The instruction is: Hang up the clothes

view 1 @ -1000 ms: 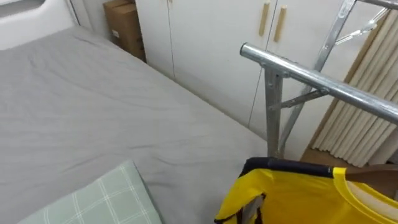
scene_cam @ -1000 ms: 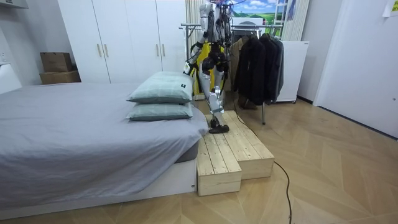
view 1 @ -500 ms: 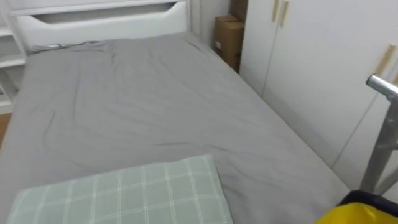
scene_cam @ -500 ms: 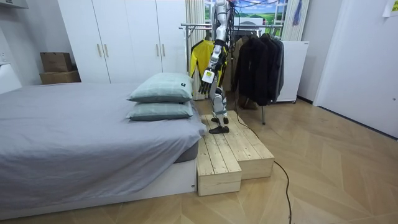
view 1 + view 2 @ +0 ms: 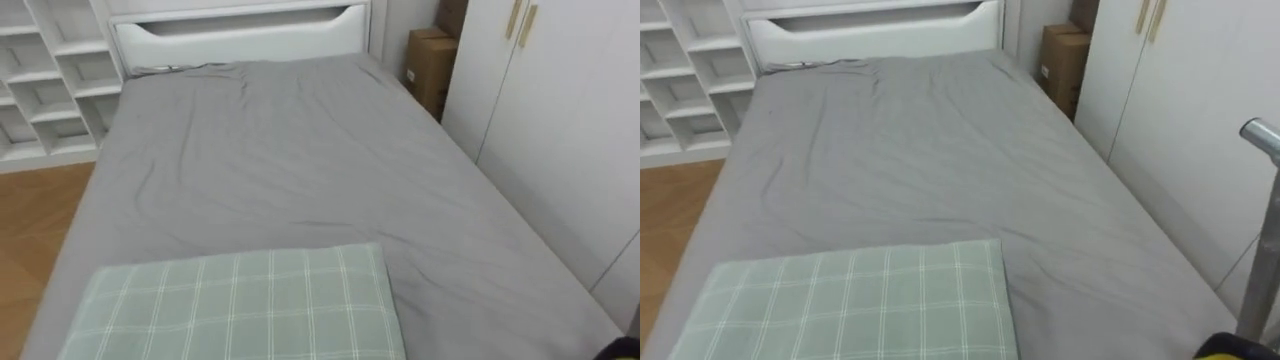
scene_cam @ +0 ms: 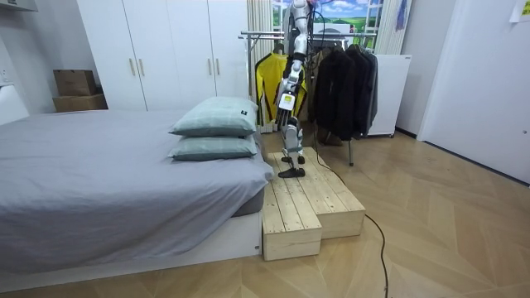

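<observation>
Shelving (image 5: 40, 80) in white cubes stands at the upper left, above a strip of wooden floor (image 5: 30, 230). Next comes the bed (image 5: 290, 170), its grey sheet creased. It has a white headboard (image 5: 235, 30) at the far end and a green checked pillow (image 5: 240, 305) nearest the head camera. Right of the bed are a cardboard box (image 5: 428, 65), white wardrobe doors (image 5: 560, 130) and a metal rail (image 5: 1262, 137), with a sliver of the yellow garment (image 5: 1232, 348) below it.

In the room view the robot stands on a wooden platform (image 6: 302, 207) between bed and clothes rack (image 6: 252, 36). The yellow garment hangs on the rack, near dark coats (image 6: 344, 79). The left hand (image 6: 284, 103) hangs at the robot's side; it is open.
</observation>
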{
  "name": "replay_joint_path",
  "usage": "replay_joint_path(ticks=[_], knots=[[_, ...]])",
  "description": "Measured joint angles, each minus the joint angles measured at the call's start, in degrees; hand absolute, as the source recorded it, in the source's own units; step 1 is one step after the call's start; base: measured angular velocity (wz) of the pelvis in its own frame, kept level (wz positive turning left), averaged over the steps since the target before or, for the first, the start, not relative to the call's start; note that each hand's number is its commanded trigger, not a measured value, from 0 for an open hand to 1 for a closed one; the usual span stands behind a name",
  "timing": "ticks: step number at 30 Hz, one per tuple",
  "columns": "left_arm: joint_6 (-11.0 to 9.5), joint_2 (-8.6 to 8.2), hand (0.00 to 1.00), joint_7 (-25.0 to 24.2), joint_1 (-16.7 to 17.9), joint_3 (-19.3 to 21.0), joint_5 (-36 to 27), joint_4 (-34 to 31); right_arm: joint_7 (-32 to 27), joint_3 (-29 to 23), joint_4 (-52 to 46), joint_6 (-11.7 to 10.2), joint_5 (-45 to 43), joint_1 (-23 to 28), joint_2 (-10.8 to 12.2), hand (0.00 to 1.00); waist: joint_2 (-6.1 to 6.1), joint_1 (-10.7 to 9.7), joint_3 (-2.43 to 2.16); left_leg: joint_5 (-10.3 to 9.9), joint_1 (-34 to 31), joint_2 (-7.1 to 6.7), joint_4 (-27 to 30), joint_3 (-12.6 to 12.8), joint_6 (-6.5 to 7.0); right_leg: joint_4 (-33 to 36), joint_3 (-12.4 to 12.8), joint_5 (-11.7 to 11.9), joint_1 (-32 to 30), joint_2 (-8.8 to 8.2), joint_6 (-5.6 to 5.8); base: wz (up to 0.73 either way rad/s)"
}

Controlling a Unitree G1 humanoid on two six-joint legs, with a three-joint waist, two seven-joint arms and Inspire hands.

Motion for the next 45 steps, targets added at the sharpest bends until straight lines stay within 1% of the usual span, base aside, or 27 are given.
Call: replay_joint_path(ticks=[4, 6, 8, 11, 12, 13, 14, 15, 18, 26, 29, 34, 37, 42, 45], knots=[[0.0, 0.09, 0.0, -0.2, -0.4, 0.0, -0.1, 0.1, 1.2, 0.5, 0.4, -0.7, 0.5, 0.0, 0.0, 0.0, -0.27, 0.1, 0.1, 0.0, -0.4, -0.23, -0.2, -0.5, -0.03, -0.3, -0.1, 0.0, 0.1, -0.04, 0.02, 0.13], [0.3, 0.14, 0.0, -0.5, -0.3, 0.0, 0.1, 0.1, 1.8, 0.3, 0.9, -0.8, 1.6, 0.3, 0.0, 0.0, -0.58, -0.2, 0.18, 0.0, -0.7, -0.65, -0.3, -1.8, -0.05, -0.9, -0.3, 0.0, 0.5, -0.07, 0.02, 0.25], [0.6, 0.23, 0.0, -0.7, -0.2, 0.0, 0.1, 0.1, 2.4, -0.1, 1.6, -0.7, 3.0, 0.5, 0.0, 0.0, -0.47, -0.5, 0.4, 0.0, -0.7, -0.81, -0.3, -2.3, -0.05, -0.8, -0.1, 0.0, 0.7, -0.05, 0.02, 0.23], [1.6, 0.26, 0.0, -1.1, -0.2, 0.0, 0.1, 0.1, 3.0, -0.6, 2.5, -0.2, 6.1, 1.0, 0.0, 0.0, -0.42, -0.6, 0.42, 0.0, -0.9, -0.94, -0.3, -3.0, -0.04, -0.6, -0.1, 0.0, 0.8, -0.05, -0.01, 0.16], [1.9, 0.29, 0.0, -1.3, -0.3, 0.0, 0.1, 0.1, 3.0, -0.6, 2.5, -0.2, 6.6, 1.3, 0.0, 0.0, -0.12, -0.5, 0.32, 0.0, -0.9, -0.94, -0.3, -3.1, -0.04, -0.5, 0.0, 0.0, 0.8, -0.04, -0.04, 0.09], [2.0, 0.31, 0.0, -1.4, -0.3, 0.0, 0.1, 0.1, 3.0, -0.6, 2.5, -0.2, 6.7, 1.4, 0.0, 0.0, -0.08, -0.5, 0.3, 0.0, -0.9, -0.94, -0.2, -3.1, -0.04, -0.5, 0.1, 0.0, 0.8, -0.04, -0.05, 0.0], [2.3, 0.35, 0.0, -1.6, -0.3, 0.0, 0.1, 0.1, 3.0, -0.6, 2.5, -0.2, 7.0, 1.3, 0.1, 0.0, -0.12, -0.5, 0.38, 0.0, -0.7, -0.94, -0.2, -3.1, -0.04, -0.5, 0.2, 0.0, 0.8, -0.04, -0.08, 0.0], [2.6, 0.38, 0.0, -1.9, -0.4, 0.0, 0.1, 0.2, 3.0, -0.5, 2.6, -0.2, 7.2, 1.3, 0.1, 0.0, 0.11, -0.4, 0.41, 0.0, -0.5, -0.94, -0.4, -3.1, -0.04, -0.5, 0.4, 0.0, 1.0, -0.02, -0.09, -0.04], [2.6, 0.25, 0.0, -2.3, -0.8, -0.2, -0.1, 0.2, 3.2, 0.0, 2.6, -0.2, 8.1, 1.3, 0.0, 0.0, 0.48, -0.2, 0.44, 0.0, -0.3, -0.97, -1.0, -3.0, -0.04, -0.5, 1.4, 0.0, 1.0, 0.06, -0.09, -0.01], [2.6, -0.02, 0.0, -2.5, -2.0, -1.5, -0.3, 0.2, 4.4, 0.6, 2.8, -0.3, 8.4, 0.7, -0.4, 0.0, 1.1, -0.5, 0.53, 0.0, -0.3, -0.99, -1.0, -3.1, -0.04, -0.5, 1.5, 0.0, 1.0, 0.08, -0.09, 0.0], [2.6, 0.03, 0.0, -2.4, -2.2, -2.3, -0.3, 0.2, 4.9, 0.9, 2.8, -0.3, 8.4, 0.7, -0.6, 0.0, 1.11, -0.5, 0.53, 0.0, -0.3, -1.01, -1.0, -3.2, -0.04, -0.5, 1.4, 0.0, 1.0, 0.08, -0.09, 0.0], [2.7, 0.12, 0.0, -2.5, -2.2, -2.4, -0.5, 0.2, 4.9, 1.0, 2.8, -0.1, 8.6, 0.8, -0.6, 0.0, 0.89, -0.6, 0.61, 0.0, -0.3, -1.05, -1.0, -3.3, -0.04, -0.5, 1.4, 0.0, 1.1, 0.07, -0.09, 0.0], [3.2, 0.35, 0.0, -3.4, -2.2, -2.4, -1.1, 0.2, 4.9, 1.0, 2.8, 1.0, 8.9, 0.7, -0.6, 0.0, 0.7, -0.6, 0.7, 0.0, -0.3, -1.07, -1.0, -3.3, -0.04, -0.5, 1.4, 0.0, 1.2, 0.07, -0.09, 0.0], [3.3, 0.35, 0.0, -3.6, -2.2, -2.3, -1.1, 0.2, 4.7, 1.0, 2.8, 1.5, 8.9, 0.6, -0.6, 0.0, 0.52, -0.6, 0.83, 0.0, -0.2, -1.12, -1.0, -3.6, -0.03, -0.5, 1.4, 0.0, 1.3, 0.07, -0.09, 0.0], [3.4, 0.34, 0.0, -3.7, -2.2, -2.4, -1.1, 0.2, 4.7, 1.0, 2.8, 1.8, 8.9, 0.2, -0.6, 0.0, 0.52, -0.6, 0.83, 0.0, -0.2, -1.16, -1.0, -3.7, -0.03, -0.5, 1.4, 0.0, 1.4, 0.07, -0.08, 0.0]])
